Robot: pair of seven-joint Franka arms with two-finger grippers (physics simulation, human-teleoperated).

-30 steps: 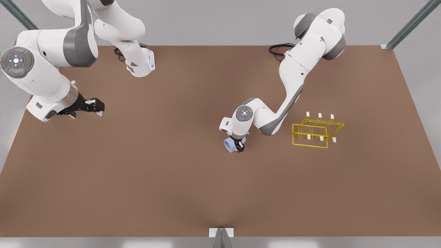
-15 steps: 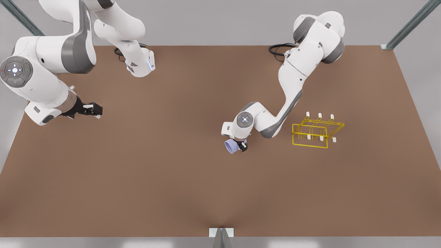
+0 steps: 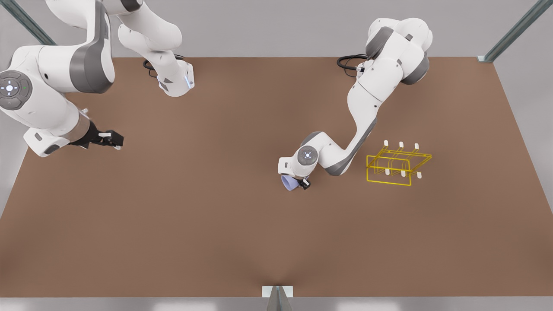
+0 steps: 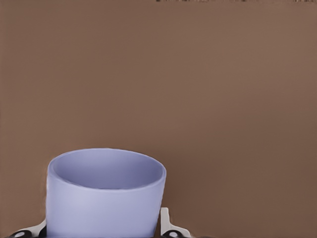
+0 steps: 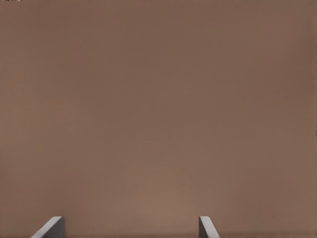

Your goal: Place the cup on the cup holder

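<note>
Lavender-blue cup [image 3: 288, 183], yellow wire cup holder [image 3: 395, 166] with white-tipped pegs, plain brown table [image 3: 216, 216].

Soft, even light falls on the matte brown counter [image 3: 216, 224], bright without glare. Around the thin yellow wire cup holder [image 3: 397, 166] the surface shows almost no cast shadow; a faint darker patch lies beneath the white arm beside it. The plain lavender-blue tapered cup [image 4: 105, 193] is shaded smoothly, its inside darker than its wall, with softened edges. Straight lines stay straight toward the counter's edges.
</note>
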